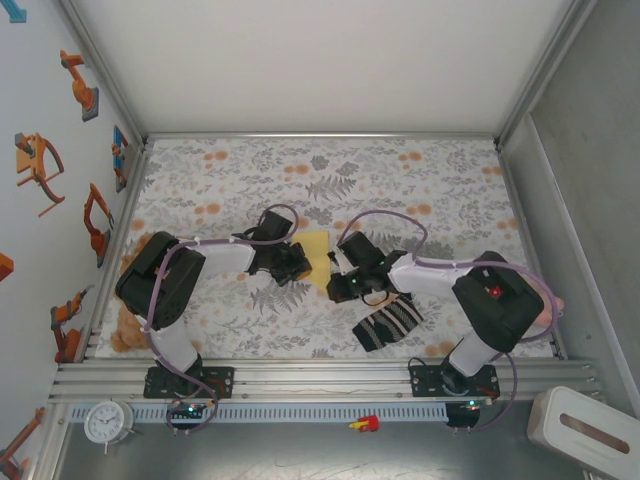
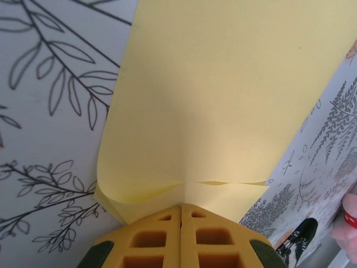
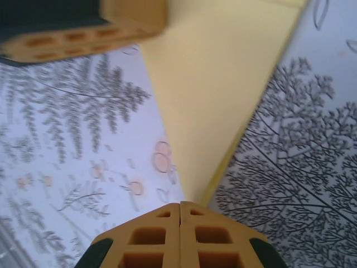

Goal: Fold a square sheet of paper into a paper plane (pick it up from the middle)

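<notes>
The pale-yellow sheet of paper (image 1: 317,250) lies folded in layers on the patterned table between my two grippers. In the left wrist view the paper (image 2: 223,84) shows two flaps meeting at a seam, with one edge curling up on the left. My left gripper (image 2: 181,206) (image 1: 298,262) is shut, and a crease runs into its closed tips. In the right wrist view the paper (image 3: 223,84) narrows to a sharp point like a dart's nose. My right gripper (image 3: 180,204) (image 1: 338,278) is shut on that point. One of the left gripper's fingers (image 3: 83,33) shows at the paper's far end.
A black-and-white striped sock (image 1: 388,322) lies just beside the right arm, near the front rail. A brown soft toy (image 1: 125,335) sits at the table's left edge. A clock (image 1: 107,421) and a white box (image 1: 585,432) stand off the table in front.
</notes>
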{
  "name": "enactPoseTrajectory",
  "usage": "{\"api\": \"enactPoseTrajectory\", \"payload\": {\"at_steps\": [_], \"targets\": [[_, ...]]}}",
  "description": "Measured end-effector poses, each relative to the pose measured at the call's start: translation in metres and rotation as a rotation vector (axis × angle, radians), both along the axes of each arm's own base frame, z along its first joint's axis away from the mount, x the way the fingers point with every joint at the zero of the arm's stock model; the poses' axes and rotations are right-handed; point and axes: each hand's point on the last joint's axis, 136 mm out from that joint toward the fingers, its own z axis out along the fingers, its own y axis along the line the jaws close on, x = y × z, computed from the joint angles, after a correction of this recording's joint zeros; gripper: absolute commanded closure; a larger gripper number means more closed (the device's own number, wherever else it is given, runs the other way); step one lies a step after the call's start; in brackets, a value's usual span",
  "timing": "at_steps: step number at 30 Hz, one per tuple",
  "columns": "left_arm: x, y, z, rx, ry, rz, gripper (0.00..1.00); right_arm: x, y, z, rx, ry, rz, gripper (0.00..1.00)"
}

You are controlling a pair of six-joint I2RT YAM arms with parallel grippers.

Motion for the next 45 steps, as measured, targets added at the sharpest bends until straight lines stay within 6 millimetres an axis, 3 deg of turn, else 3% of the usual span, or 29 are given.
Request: {"api": "enactPoseTrajectory", "payload": {"at_steps": [4, 10, 16, 26, 30, 34, 40, 45], "targets": [[0.0, 0.0, 0.0, 0.002, 0.003, 0.0, 0.96, 0.008, 0.013, 0.011, 0.049, -0.003, -0.006, 1.0], [0.0, 0.0, 0.001, 0.004, 0.005, 0.0, 0.96, 0.022, 0.03, 0.002, 0.062, 0.014, -0.023, 1.0], [0.001, 0.0, 0.001, 0.007, 0.008, -0.001, 0.96, 0.023, 0.029, -0.012, 0.036, 0.036, -0.029, 1.0], [0.006, 0.009, 0.005, 0.062, -0.023, -0.069, 0.95, 0.023, 0.028, -0.018, 0.026, 0.046, -0.036, 1.0], [0.012, 0.008, 0.018, 0.051, -0.089, -0.114, 0.95, 0.023, 0.028, -0.018, 0.031, 0.053, -0.045, 1.0], [0.013, -0.006, 0.033, -0.009, -0.165, -0.159, 0.96, 0.023, 0.029, -0.018, 0.042, 0.067, -0.056, 1.0], [-0.006, -0.014, 0.023, -0.034, -0.165, -0.207, 0.96, 0.024, 0.033, -0.018, 0.065, 0.08, -0.064, 1.0], [-0.007, -0.013, 0.02, -0.035, -0.167, -0.206, 0.96, 0.024, 0.034, -0.018, 0.073, 0.082, -0.065, 1.0]]}}
